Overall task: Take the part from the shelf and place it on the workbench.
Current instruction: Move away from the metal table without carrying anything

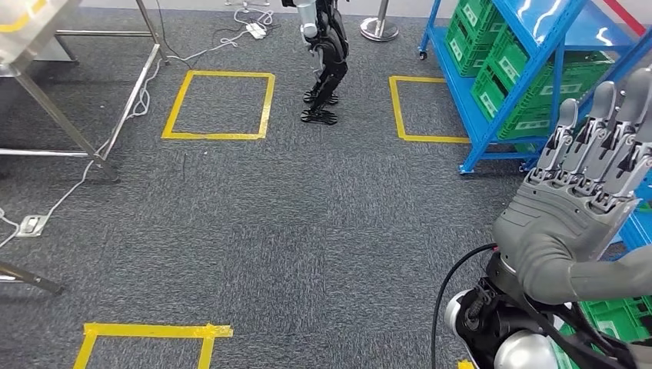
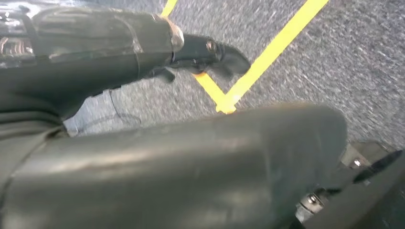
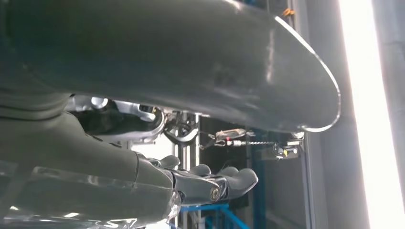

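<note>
My right hand (image 1: pixel 584 200) is raised at the right, with its fingers stretched out toward the blue shelf (image 1: pixel 482 138) and nothing in it. Green bins (image 1: pixel 523 92) stand on the shelf's lower levels, and I cannot make out a part in them. In the right wrist view the right hand (image 3: pixel 157 176) shows a thick thumb and straight grey fingers, holding nothing. My left hand (image 2: pixel 191 162) hangs over the carpet and also holds nothing, its dark fingers (image 2: pixel 210 52) reaching out over a yellow tape corner (image 2: pixel 224 102). The metal workbench frame (image 1: pixel 46 108) stands at the far left.
Grey carpet lies between workbench and shelf, marked with yellow tape squares (image 1: pixel 265 104). Another robot's legs (image 1: pixel 327 61) stand at the back centre. White cables and a power strip (image 1: pixel 254 31) trail near the workbench legs. A floor socket (image 1: pixel 31 224) sits at the left.
</note>
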`<state>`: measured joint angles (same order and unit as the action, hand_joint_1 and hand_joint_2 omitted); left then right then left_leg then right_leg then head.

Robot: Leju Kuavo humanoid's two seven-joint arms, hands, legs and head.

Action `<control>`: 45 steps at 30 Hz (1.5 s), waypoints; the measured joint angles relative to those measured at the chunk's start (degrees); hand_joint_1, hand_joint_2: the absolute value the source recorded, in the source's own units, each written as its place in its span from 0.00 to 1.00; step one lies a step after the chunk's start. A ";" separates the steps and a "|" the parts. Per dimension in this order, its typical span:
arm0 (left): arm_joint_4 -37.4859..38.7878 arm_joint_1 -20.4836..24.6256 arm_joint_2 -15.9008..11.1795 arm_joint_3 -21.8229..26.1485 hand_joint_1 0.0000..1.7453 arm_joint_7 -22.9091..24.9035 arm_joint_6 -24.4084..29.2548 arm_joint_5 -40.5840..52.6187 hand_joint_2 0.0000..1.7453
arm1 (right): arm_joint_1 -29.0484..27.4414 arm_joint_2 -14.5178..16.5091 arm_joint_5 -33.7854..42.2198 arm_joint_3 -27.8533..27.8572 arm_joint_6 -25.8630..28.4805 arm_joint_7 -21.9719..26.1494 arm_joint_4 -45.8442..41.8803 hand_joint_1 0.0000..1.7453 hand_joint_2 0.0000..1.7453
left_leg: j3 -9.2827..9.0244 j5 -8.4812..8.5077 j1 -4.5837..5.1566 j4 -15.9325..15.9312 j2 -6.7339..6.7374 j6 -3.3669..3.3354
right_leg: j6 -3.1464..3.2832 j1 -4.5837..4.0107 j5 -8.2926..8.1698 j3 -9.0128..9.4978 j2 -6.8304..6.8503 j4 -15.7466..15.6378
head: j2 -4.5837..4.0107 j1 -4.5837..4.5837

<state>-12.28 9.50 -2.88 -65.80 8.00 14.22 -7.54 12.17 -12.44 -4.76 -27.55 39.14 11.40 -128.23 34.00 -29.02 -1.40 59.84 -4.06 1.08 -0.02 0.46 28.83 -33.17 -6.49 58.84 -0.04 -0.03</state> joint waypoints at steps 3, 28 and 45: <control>-0.01 0.12 -0.17 -0.01 0.00 -0.05 -0.02 0.03 0.00 | 0.30 0.11 -0.02 -0.18 0.03 0.02 0.17 0.00 0.00 | -0.92 -0.31 0.03 -0.49 2.83 -0.92 | -0.79 -0.18 2.44 -2.32 3.67 4.62 | 0.00 -0.79; -0.07 0.35 -0.20 -0.36 0.00 -0.33 -0.50 0.54 0.00 | 0.66 0.22 -0.02 -1.46 0.05 0.27 1.61 0.00 0.00 | 0.55 0.25 -0.38 0.58 -1.77 0.98 | 0.75 -0.28 0.08 0.18 0.78 0.06 | 0.00 0.08; -0.09 0.12 0.77 -1.88 0.00 -1.31 -2.34 2.60 0.00 | 2.03 0.14 -0.02 -2.05 0.05 0.95 1.94 0.00 0.00 | -3.71 -2.92 0.71 -1.17 11.09 0.08 | 0.55 -1.44 -1.15 -1.52 9.53 -0.06 | 0.00 -2.33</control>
<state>-12.37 9.62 -2.12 -67.69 6.69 11.88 -4.94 14.20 -12.31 -4.78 -29.61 39.19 12.35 -126.29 30.29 -31.94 -0.69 58.67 7.03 1.16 0.53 -0.98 27.69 -34.69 3.04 58.77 -0.04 -2.35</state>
